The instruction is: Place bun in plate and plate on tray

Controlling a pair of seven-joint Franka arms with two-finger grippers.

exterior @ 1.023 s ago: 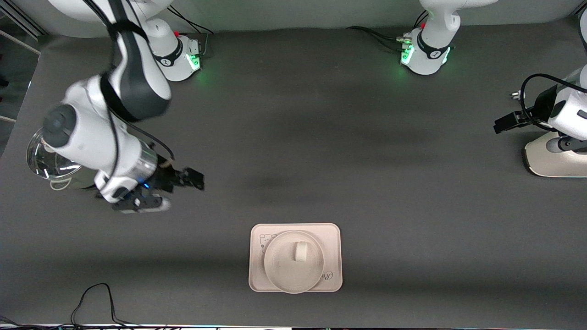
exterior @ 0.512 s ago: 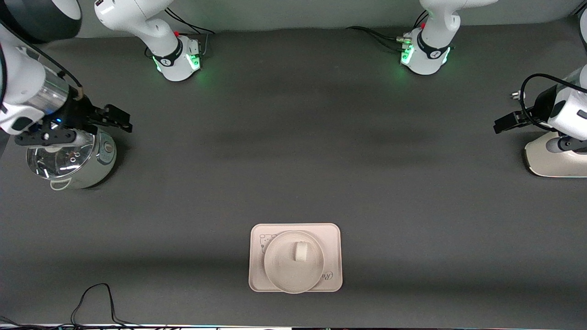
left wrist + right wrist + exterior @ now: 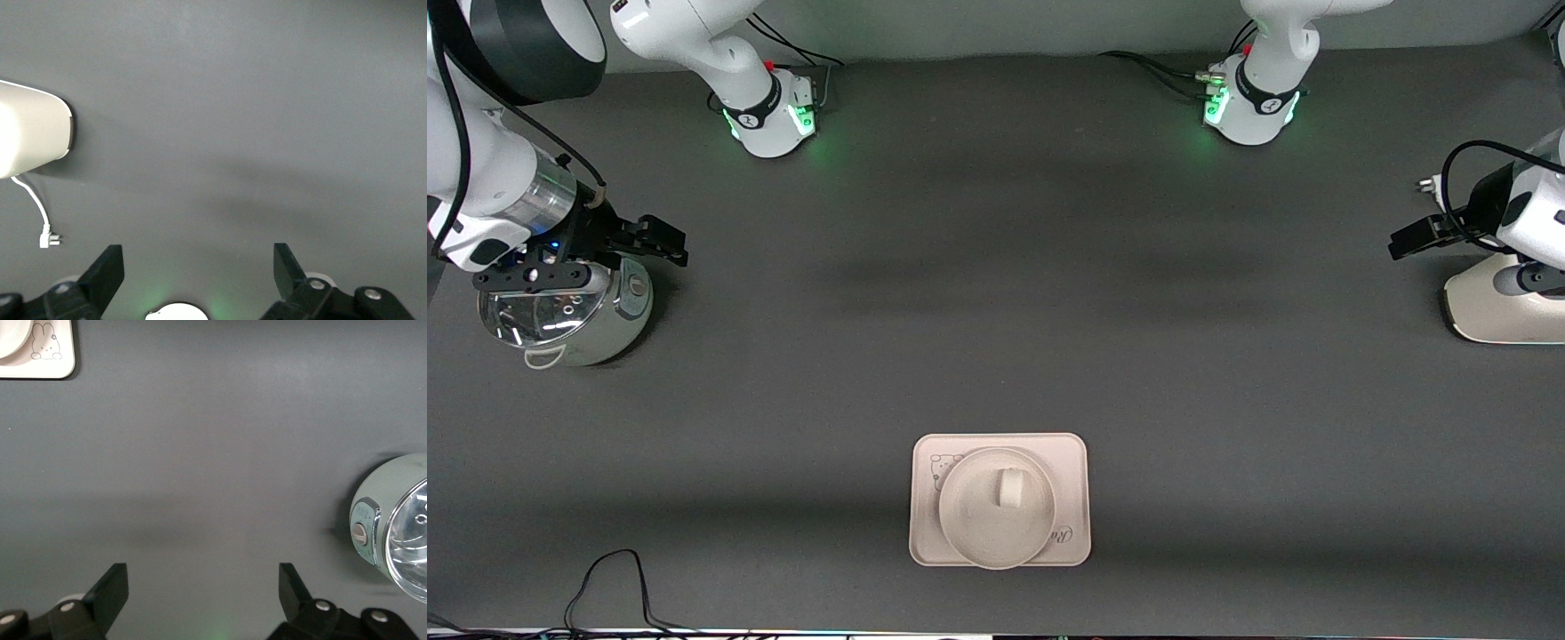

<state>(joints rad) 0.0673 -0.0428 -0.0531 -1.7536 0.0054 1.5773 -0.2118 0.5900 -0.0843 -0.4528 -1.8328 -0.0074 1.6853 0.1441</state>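
The small white bun [image 3: 1012,487] lies on the round cream plate [image 3: 978,526]. The plate sits on the rectangular tray [image 3: 1072,462], near the front camera at mid-table. My right gripper [image 3: 665,242] is open and empty, up in the air over the edge of a pale grey-green cooker at the right arm's end. Its wrist view shows its open gripper [image 3: 203,593] over bare table, with a tray corner [image 3: 57,353] and a bit of the plate [image 3: 10,337] far off. My left gripper [image 3: 1405,242] waits, open and empty [image 3: 198,273], at the left arm's end.
A pale grey-green cooker with a glass lid [image 3: 560,311] stands under my right wrist and shows in the right wrist view [image 3: 393,533]. A white appliance [image 3: 1503,307] with a cord and plug [image 3: 47,237] stands by my left gripper. A black cable [image 3: 614,578] lies at the front edge.
My right arm has swung away from mid-table toward the right arm's end and now hangs over the cooker. Bun, plate, tray and the left arm have stayed put.
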